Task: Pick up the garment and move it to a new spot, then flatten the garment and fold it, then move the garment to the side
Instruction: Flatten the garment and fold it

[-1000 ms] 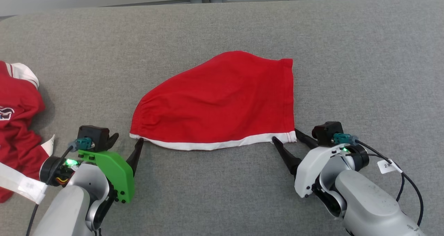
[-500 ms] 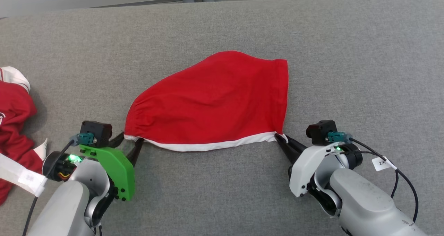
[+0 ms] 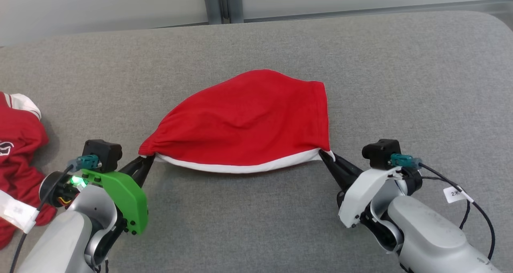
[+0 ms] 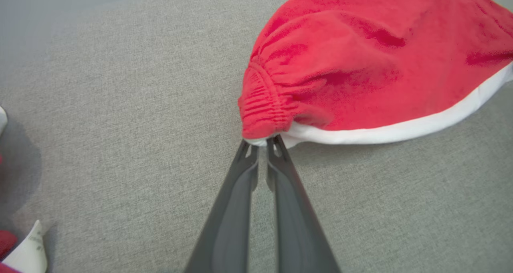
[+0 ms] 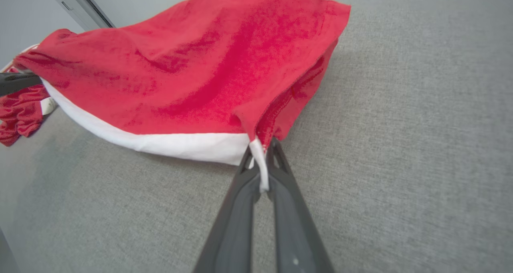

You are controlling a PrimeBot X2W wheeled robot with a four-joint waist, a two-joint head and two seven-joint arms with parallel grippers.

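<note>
Center frame: red garment (image 3: 244, 116) is lying on the grey table (image 3: 400, 84), its near edge sagging between 2 grips and lifting slightly off the surface. Lower left, the left fingers (image 3: 137, 169) are clamping the gathered left corner right at the white hem (image 3: 240, 167). Lower right, the right fingers (image 3: 341, 169) are pinching the right hem corner, a white strip caught between them. Both pairs are showing almost no gap. Another red garment (image 3: 18, 144) is sitting bunched at the left edge, well apart.
</note>
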